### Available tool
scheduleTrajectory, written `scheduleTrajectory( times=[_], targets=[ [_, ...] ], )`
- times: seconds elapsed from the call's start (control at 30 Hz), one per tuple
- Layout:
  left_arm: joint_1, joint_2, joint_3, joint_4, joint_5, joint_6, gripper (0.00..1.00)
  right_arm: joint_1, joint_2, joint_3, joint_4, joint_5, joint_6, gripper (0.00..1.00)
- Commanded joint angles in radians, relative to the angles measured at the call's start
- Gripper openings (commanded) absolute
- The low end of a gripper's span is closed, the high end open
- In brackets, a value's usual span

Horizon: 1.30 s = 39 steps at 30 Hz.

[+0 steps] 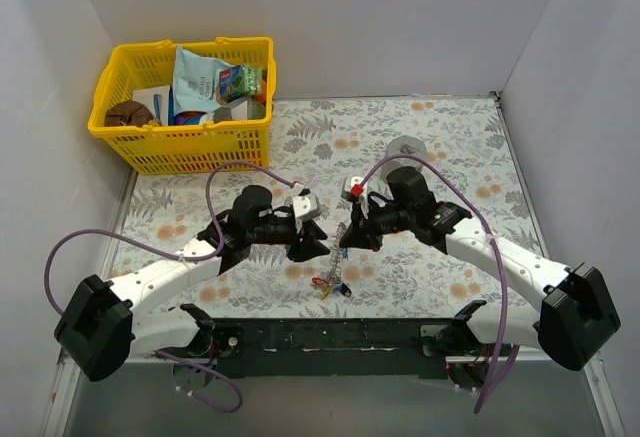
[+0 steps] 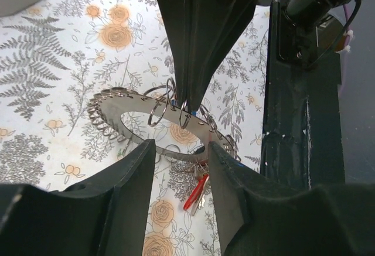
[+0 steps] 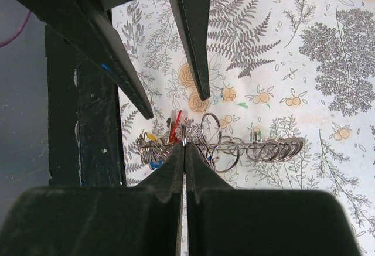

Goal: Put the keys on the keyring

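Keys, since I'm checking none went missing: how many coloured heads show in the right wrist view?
At least 4: red head uppermost, yellow head left of it, blue head lowest, these bunched at the left end of the keyring, and another blue head just right of the right fingertips. More may be hidden behind the right gripper.

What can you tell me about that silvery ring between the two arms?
The keyring is a thin, silvery metal loop strung with many small wire rings. Keys with red, yellow and blue heads hang bunched at one end. The shut right fingers pinch its rim; the open left fingers flank its near edge, not clearly touching.
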Motion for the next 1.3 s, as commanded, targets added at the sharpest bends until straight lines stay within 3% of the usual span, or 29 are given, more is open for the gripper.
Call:
scheduleTrajectory(
  times=[0.0, 0.37, 1.1, 1.27],
  targets=[
    [-0.002, 0.034, 0.005, 0.056, 0.072, 0.018, 0.39, 0.003, -0.028, -0.029, -0.043, 0.062, 0.032, 0.01],
    [-0.004, 0.01, -0.004, 0.107, 0.115, 0.09, 0.33, 0.009, 0.025, 0.024, -0.148, 0.063, -0.019, 0.01],
    [-0.027, 0.112, 0.056, 0.153, 0.134, 0.101, 0.23, 0.009, -0.008, 0.024, -0.123, -0.004, -0.03, 0.01],
    [-0.035, 0.125, 0.06, 0.165, 0.138, 0.096, 0.12, 0.009, -0.015, 0.021, -0.115, -0.009, -0.025, 0.01]
  ],
)
